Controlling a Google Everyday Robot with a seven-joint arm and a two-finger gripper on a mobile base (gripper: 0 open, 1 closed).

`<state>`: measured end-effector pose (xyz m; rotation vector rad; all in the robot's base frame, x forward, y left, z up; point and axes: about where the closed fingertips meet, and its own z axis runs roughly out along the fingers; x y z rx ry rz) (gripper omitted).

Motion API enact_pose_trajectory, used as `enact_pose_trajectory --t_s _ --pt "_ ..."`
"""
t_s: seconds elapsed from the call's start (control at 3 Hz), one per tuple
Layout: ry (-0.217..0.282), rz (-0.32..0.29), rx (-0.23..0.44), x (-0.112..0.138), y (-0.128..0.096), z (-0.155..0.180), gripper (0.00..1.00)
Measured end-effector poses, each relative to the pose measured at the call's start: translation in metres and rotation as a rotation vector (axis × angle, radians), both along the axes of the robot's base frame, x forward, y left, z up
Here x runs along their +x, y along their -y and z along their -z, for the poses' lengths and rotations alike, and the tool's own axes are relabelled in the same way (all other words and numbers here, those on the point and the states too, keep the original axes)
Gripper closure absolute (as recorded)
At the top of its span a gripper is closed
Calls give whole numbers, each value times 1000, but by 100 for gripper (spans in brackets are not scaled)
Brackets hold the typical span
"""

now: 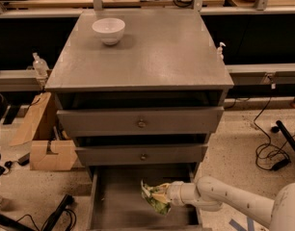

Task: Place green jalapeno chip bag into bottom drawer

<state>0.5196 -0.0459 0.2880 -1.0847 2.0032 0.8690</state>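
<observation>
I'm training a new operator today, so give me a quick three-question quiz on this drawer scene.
1. True or false: the white bowl sits on the cabinet top.
2. Where is the gripper? A) above the bowl B) over the open bottom drawer, right side C) out of view
3. What does the gripper hold?
Key: 1 true; 2 B; 3 the green jalapeno chip bag.

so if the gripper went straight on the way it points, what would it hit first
The gripper, holding the green jalapeno chip bag, points down across the bottom drawer toward the picture's left. The way looks free to the drawer floor there, which the bag would likely meet first; depth is unclear.
</observation>
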Motion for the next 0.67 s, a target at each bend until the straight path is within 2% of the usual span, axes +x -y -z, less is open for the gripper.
enact_pose_trajectory --t_s 0.67 --pt "-3 -5 4 -1 -4 1 16"
